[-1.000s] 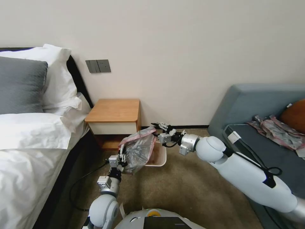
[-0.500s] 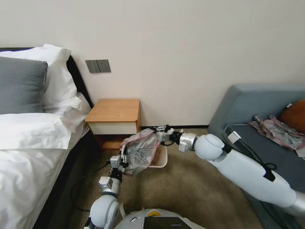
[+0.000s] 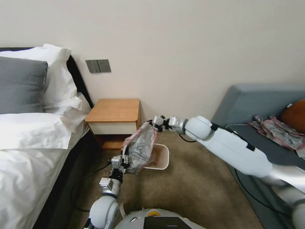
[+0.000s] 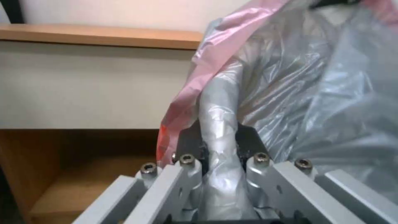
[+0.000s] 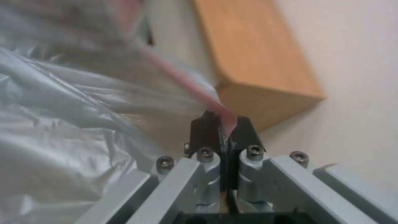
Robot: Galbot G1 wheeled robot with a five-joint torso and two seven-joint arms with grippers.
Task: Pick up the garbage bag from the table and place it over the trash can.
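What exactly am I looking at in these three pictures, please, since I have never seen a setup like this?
It is a wheeled robot with two arms. The wide picture comes from its head camera; the two close ones come from cameras on its wrists. The left gripper and the right gripper are each shut on the garbage bag, holding it stretched above the trash can on the carpet. Beside it stands the table, a wooden nightstand. A bed and a sofa flank the scene.

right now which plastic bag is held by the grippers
The garbage bag stretched above the trash can, between left gripper and right gripper; the plastic heap lies untouched on the sofa.
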